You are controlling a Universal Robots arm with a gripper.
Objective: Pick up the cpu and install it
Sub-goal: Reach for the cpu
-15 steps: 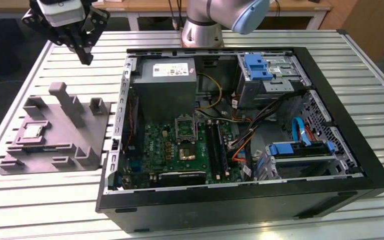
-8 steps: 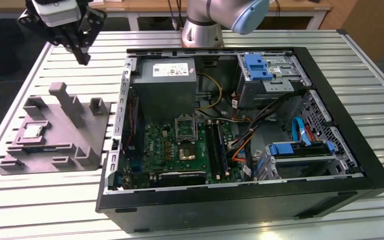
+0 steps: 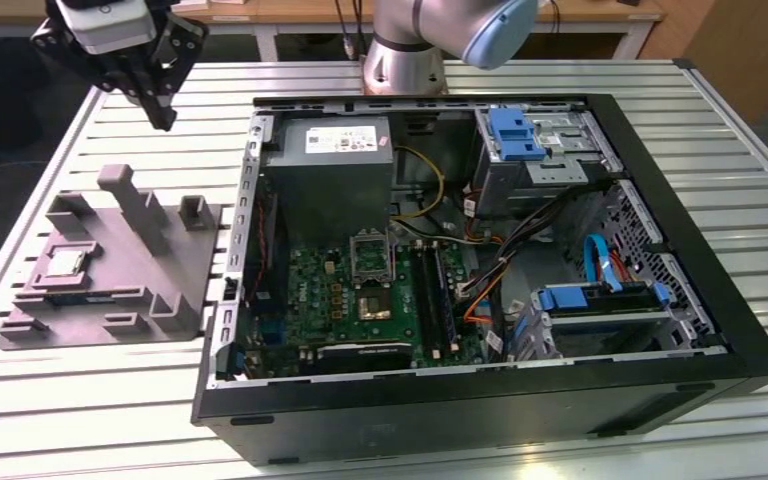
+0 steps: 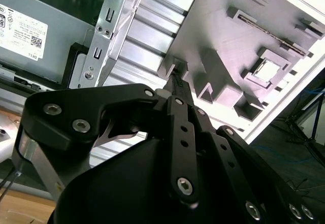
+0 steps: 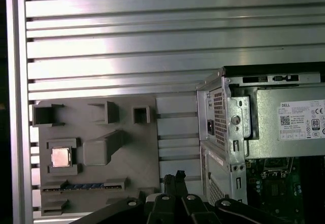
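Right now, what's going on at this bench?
A robot arm's gripper hangs shut and empty above the table, close to the grey tray. The cpu lies in its recess on that tray, untouched. The open computer case sits beside the tray, on the exterior view's right.

Tray on the table below the gripper, cpu seated in the tray, computer case beside the tray, off to the gripper's side

Slatted metal table bears a grey tray and open computer case.
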